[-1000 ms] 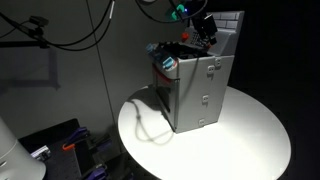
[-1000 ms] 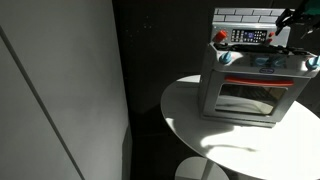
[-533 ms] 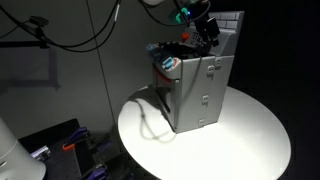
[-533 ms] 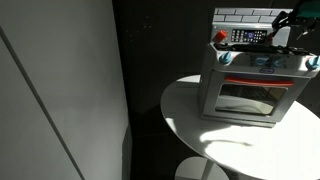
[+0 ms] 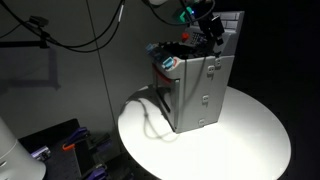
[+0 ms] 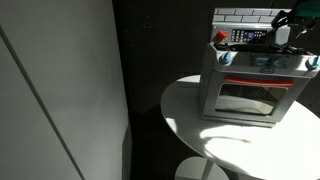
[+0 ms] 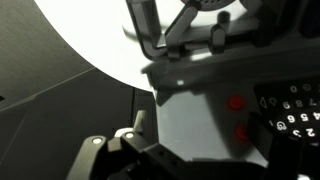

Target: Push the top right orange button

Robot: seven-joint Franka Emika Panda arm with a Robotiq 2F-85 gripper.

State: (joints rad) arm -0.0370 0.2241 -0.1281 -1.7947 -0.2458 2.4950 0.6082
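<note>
A grey toy oven (image 5: 200, 90) stands on a round white table (image 5: 250, 140); it shows in both exterior views (image 6: 245, 90). Its upright back panel (image 6: 247, 36) carries a keypad and small buttons. In the wrist view, two orange-red buttons sit one above the other on the panel, the upper (image 7: 236, 101) and the lower (image 7: 241, 130), beside the dark keypad (image 7: 295, 105). My gripper (image 5: 212, 32) hovers over the oven's top by the back panel, at the panel's right end in an exterior view (image 6: 283, 34). Its fingers are dark and blurred, so I cannot tell whether they are open.
Toy parts sit on the oven top. A cable's shadow lies on the table beside the oven. A tiled wall piece (image 6: 250, 14) rises behind the panel. The surroundings are dark.
My gripper has shifted slightly along the oven top toward the back panel. The oven has not moved.
</note>
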